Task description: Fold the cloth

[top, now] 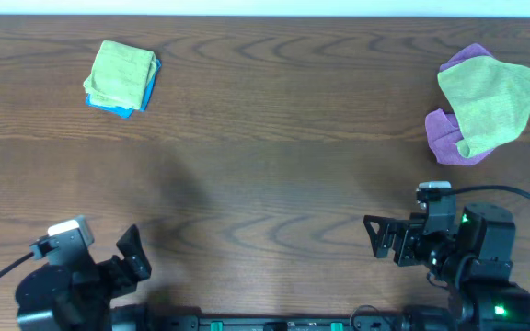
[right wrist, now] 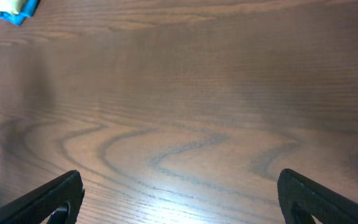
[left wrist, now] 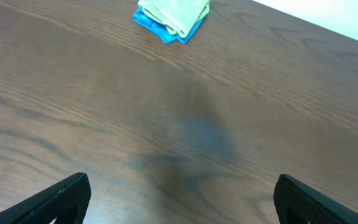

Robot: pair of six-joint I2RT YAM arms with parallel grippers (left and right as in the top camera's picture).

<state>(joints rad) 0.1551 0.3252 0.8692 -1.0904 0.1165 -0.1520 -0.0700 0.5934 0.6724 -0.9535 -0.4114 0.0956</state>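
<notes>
Two pincers sit at the near edge of the surface (top: pixel 265 184), and neither holds anything. Check the left pincer (left wrist: pixel 182 184) in the left wrist view: its fingers are spread wide, one at each lower corner, with bare wood between them. Check the right pincer (right wrist: pixel 179 177) in the right wrist view: it is spread equally wide, with only wood grain between its fingers.

Locate the cloth (top: pixel 120 74) at the far left of the surface in the overhead view. It lies as a compact folded bundle, bright lime-green, on top of a folded blue cloth (top: pixel 118 108). The blue edges show along the bundle's right and near sides. The left wrist view shows this stack at its top edge, well apart from the left pincer. The right wrist view shows only a sliver of the stack in its upper left corner.

At the far right, note a duller yellowish-green cloth (top: pixel 495 101). It lies loose and unfolded, draped over a purple cloth (top: pixel 444 138), apart from the right pincer.
</notes>
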